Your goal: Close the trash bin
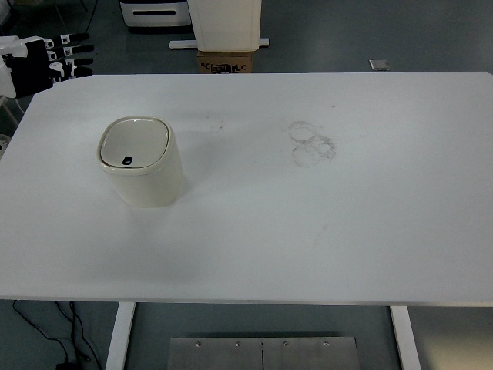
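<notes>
A small cream trash bin (141,160) stands upright on the left part of the white table (308,216). Its lid (133,144) lies flat and shut on top, with a small dark latch at its near edge. My left hand (48,63) is at the upper left, beyond the table's far left corner, well away from the bin. Its fingers (75,54) are spread and hold nothing. My right hand is out of view.
Faint ring marks (312,142) stain the table right of centre. Beyond the far edge stand a cardboard box (225,62) and a white unit (225,23) on the floor.
</notes>
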### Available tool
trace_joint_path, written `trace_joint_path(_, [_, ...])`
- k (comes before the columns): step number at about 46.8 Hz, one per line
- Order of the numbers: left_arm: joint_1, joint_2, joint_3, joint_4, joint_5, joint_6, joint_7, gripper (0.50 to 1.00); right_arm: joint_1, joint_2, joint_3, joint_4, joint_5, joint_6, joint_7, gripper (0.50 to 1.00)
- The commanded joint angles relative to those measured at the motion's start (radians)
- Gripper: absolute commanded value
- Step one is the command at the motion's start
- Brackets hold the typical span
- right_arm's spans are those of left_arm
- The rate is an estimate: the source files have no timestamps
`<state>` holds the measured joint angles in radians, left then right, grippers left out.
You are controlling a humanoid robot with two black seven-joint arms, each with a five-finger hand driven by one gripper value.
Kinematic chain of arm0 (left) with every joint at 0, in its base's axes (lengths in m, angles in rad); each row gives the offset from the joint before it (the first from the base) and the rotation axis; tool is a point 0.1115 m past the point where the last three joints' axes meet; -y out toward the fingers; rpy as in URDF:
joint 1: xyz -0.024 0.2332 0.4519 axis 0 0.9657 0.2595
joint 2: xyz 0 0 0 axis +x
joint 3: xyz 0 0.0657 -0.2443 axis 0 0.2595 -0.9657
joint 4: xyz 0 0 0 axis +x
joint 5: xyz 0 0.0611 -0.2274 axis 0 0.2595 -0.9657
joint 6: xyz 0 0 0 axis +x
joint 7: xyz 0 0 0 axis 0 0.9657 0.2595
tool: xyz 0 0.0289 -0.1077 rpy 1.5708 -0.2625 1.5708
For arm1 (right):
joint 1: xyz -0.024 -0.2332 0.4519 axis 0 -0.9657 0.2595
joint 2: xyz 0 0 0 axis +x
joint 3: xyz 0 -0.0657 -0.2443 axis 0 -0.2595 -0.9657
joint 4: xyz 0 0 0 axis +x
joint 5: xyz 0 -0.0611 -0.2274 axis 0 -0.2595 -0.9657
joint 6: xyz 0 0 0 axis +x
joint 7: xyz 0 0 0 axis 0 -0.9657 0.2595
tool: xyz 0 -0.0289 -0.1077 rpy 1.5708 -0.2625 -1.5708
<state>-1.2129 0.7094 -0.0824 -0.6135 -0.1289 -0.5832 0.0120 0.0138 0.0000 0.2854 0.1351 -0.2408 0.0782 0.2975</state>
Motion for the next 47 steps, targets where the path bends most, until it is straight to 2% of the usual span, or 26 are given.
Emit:
trace_joint_path(1, [0.042,-0.002,-0.040,0.007,0.000,0.026,-0.035,1.000,0.000,0.000,0.000,0.000,0.000,0.000,0.000,0.991])
trace_joint_path(14, [0.183,-0.007,-0.197,0.046,-0.008,0.108,-0.156,1.000,0.000,0.000,0.000,0.000,0.000,0.000,0.000,0.991])
trace_joint_path(22, [0.230,-0.044,-0.221,0.057,-0.015,0.112,-0.162,1.000,0.000,0.000,0.000,-0.002,0.000,0.000,0.000,0.991])
trace_joint_path(35, [0.355,-0.108,-0.373,0.060,-0.100,0.105,-0.162,1.000,0.000,0.000,0.000,0.000,0.000,0.000,0.000,0.991])
trace_joint_path(42, [0.403,-0.123,-0.462,0.060,-0.114,0.100,-0.162,1.000,0.000,0.000,0.000,0.000,0.000,0.000,0.000,0.991])
trace_joint_path(47, [0.424,-0.123,-0.481,0.060,-0.114,0.082,-0.162,1.000,0.000,0.000,0.000,0.000,0.000,0.000,0.000,0.991])
